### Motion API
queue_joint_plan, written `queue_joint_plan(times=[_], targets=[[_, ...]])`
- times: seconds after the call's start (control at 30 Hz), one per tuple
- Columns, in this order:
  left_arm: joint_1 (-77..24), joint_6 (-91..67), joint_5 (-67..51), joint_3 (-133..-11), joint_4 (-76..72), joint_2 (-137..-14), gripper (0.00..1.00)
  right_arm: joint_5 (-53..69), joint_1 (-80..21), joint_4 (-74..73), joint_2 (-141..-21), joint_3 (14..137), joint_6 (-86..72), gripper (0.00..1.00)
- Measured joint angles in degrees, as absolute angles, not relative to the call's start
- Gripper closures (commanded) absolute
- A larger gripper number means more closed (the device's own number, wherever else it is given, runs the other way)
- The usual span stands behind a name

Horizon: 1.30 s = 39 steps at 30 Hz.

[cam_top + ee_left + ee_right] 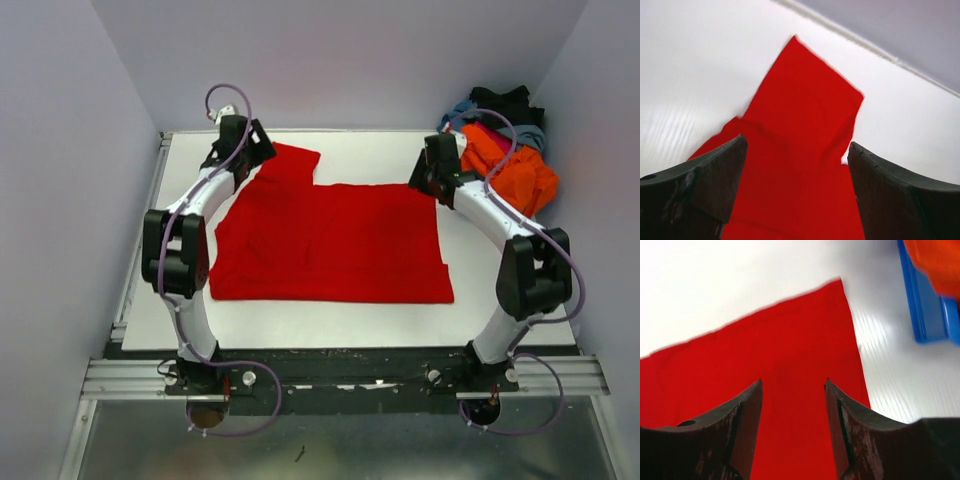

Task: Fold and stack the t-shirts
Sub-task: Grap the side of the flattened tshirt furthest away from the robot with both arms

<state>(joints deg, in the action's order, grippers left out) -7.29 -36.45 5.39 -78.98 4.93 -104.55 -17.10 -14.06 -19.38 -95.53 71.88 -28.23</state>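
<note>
My left gripper [797, 150] gapes wide above the sleeve of the red t-shirt [330, 240] lying flat on the table [380, 155], while my right gripper [793, 382] hangs part-open over its far right corner, not touching it.

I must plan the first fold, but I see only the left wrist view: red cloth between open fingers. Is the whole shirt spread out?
Observer: Yes, the red t-shirt lies spread over the middle of the table, its near hem straight.
Operator: Where is the right gripper?
Observer: The right gripper hovers open over the shirt's far right corner.
Operator: And the other shirts?
Observer: Heaped in a blue bin at the table's far right corner, the orange shirt nearest.
</note>
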Motion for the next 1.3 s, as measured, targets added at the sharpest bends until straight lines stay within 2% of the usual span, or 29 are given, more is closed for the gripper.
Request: queue_joint_plan(times=[0.1, 0.3, 0.43, 0.63, 0.8, 1.03, 1.2, 1.3], targets=[[-9.2, -34.2, 5.3, -92.0, 6.0, -113.8, 0.05, -17.3, -13.7, -19.4, -101.4, 79.4, -25.4, 0.39], [-9.2, -31.4, 5.6, -106.9, 9.4, -125.4, 0.07, -16.4, -11.2, -19.8, -106.2, 85.8, -22.1, 0.39], [-8.9, -30.0, 5.9, -114.5, 12.6, -132.9, 0.15, -15.4, -9.6, -20.0, -107.7, 87.1, -20.8, 0.4], [-7.9, -30.9, 4.7, -135.4, 23.1, -148.2, 0.23, -14.6, -8.3, -20.3, -109.9, 87.5, -20.3, 0.4], [-6.4, -34.1, 2.2, -133.9, 24.4, -149.8, 0.3, -14.0, -8.0, -20.9, -111.1, 87.5, -19.8, 0.4], [-4.8, -36.0, -1.5, -134.4, 25.5, -149.9, 0.47, -13.4, -7.2, -22.2, -114.5, 89.8, -19.8, 0.4], [-5.0, -36.7, -4.0, -134.5, 25.8, -150.2, 0.48, -13.3, -6.7, -23.5, -115.5, 90.4, -19.8, 0.4], [-5.0, -36.8, -5.1, -134.5, 25.8, -150.2, 0.53, -13.0, -6.6, -23.7, -115.5, 90.8, -19.8, 0.4]])
